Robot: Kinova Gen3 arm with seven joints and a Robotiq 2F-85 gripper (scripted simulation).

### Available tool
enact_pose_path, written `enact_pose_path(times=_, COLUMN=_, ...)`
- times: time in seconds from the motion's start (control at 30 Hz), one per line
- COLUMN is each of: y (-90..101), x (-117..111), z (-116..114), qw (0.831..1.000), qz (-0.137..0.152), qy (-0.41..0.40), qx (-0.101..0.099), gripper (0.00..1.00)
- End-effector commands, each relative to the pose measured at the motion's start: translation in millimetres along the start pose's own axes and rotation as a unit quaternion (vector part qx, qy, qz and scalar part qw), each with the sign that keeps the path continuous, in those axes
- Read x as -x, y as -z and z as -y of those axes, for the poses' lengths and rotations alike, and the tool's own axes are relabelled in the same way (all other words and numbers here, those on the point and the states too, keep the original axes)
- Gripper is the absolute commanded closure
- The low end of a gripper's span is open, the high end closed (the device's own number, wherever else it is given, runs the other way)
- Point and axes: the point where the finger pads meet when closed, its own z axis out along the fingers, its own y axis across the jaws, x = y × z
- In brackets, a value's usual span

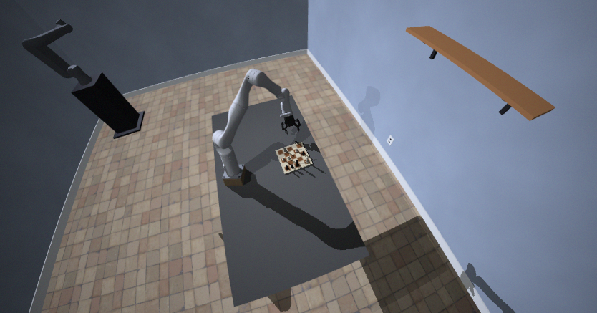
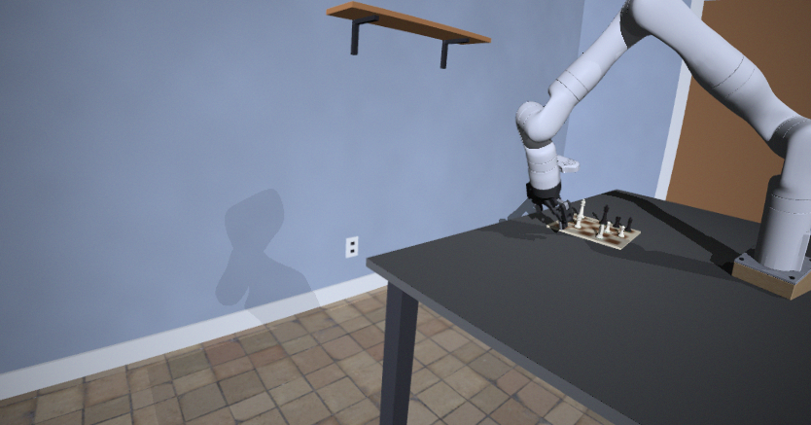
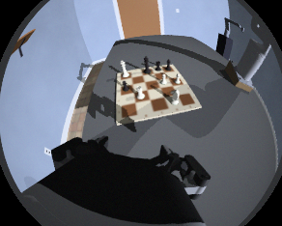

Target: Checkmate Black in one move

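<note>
Gripper (image 2: pixel 554 213) jaws apart, empty; chessboard (image 2: pixel 625 240) tan/brown w/ upright wht+blk pcs.

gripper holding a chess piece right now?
No: in the exterior view the gripper hangs open at the chessboard's near edge with nothing between its fingers, and the pieces stand on the board.

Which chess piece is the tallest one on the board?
The tall white piece at the board's end farthest from the open gripper. It rises well above every other white piece.

Pale grey tubular arm (image 2: pixel 703 58), black pincer (image 2: pixel 551 209), tan bolted base (image 2: pixel 786 288).
</note>
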Motion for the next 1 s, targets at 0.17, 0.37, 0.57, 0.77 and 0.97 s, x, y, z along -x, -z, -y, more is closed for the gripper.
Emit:
enact_pose_path(times=0.17, y=-0.7, x=10.5, z=-17.9, qw=0.997, qz=-0.002, qy=0.071, qx=-0.001, gripper=0.0)
enact_pose_path(times=0.37, y=-0.8, x=13.1, z=-22.4, qw=0.996, qz=-0.002, qy=0.093, qx=-0.002, gripper=0.0)
enact_pose_path(times=0.57, y=-0.9, x=13.5, z=-23.2, qw=0.995, qz=-0.002, qy=0.097, qx=-0.002, gripper=0.0)
enact_pose_path(times=0.77, y=-0.9, x=13.5, z=-23.2, qw=0.995, qz=-0.002, qy=0.097, qx=-0.002, gripper=0.0)
enact_pose_path(times=0.97, y=-0.9, x=13.5, z=-23.2, qw=0.995, qz=-0.002, qy=0.097, qx=-0.002, gripper=0.0)
